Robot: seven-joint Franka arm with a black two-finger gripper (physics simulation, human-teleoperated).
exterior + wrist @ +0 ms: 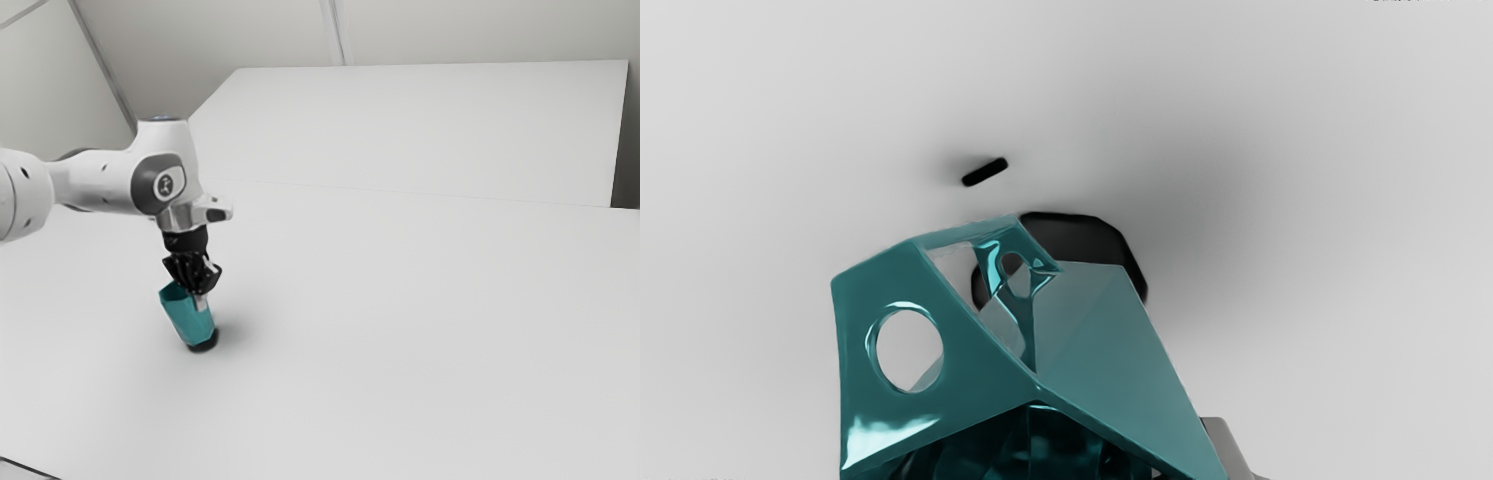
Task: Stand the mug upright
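Note:
The teal mug (188, 318) leans in the exterior view, its mouth toward the upper left and its black base (203, 342) at the lower right, close to the table. Over its upper part is my gripper (200, 298), shut on the mug, with a pale fingertip against the wall. Seen from the wrist, the faceted mug (1106, 327) covers the lower middle, with a round hole in one side and a black base beyond. One grey finger (1223, 443) is beside its outer wall; the mug hides the other finger.
A white table (420, 330) spreads around the mug. Behind it rises a large white panel (430, 130). A small black bar (984, 172) shows near the mug in the wrist view. A dark-edged shape (28, 470) lies at the exterior view's lower left corner.

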